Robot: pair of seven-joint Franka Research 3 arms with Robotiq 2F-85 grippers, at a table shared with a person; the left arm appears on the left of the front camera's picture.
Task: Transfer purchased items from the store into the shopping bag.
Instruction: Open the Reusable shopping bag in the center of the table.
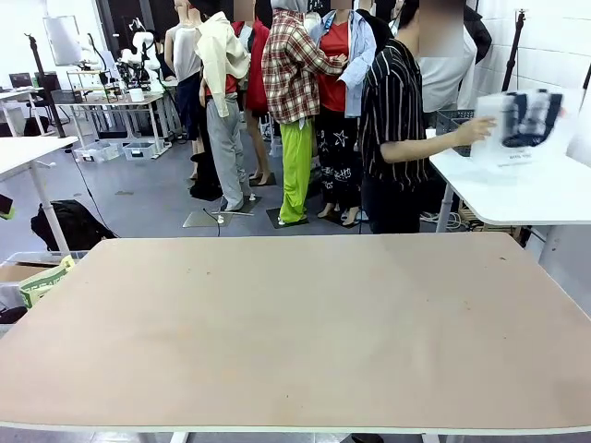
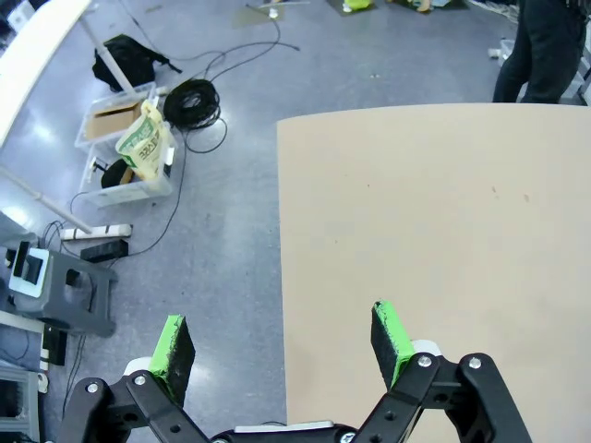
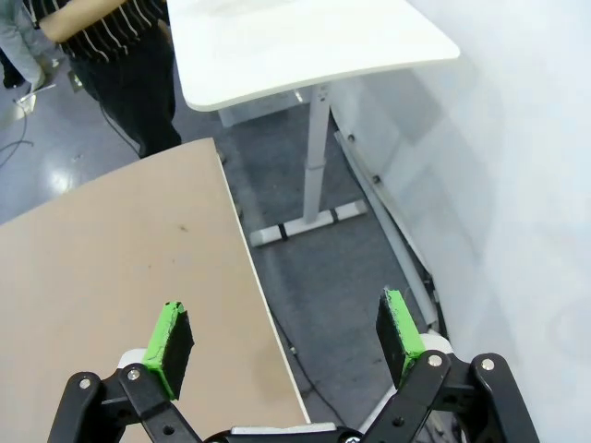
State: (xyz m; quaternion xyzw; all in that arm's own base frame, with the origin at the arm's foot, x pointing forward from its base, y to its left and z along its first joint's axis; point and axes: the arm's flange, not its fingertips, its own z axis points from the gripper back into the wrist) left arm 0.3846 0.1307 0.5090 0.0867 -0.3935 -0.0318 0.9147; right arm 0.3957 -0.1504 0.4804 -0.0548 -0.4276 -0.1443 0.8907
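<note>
Both pairs of jaws stand wide apart: left jaws straddle one side edge of the open tan surface (image 1: 295,332), right jaws the opposite edge. Far right, a person's hand (image 1: 476,131) holds what looks like the blurred shopping bag (image 1: 526,120) above a white surface (image 1: 526,198).

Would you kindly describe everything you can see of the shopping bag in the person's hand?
The shopping bag is pale, translucent plastic with dark patches near its top, motion-blurred so any print is unreadable. It stands upright, gripped at one edge by the person's hand, over the white side table; whether it touches the tabletop is unclear.
</note>
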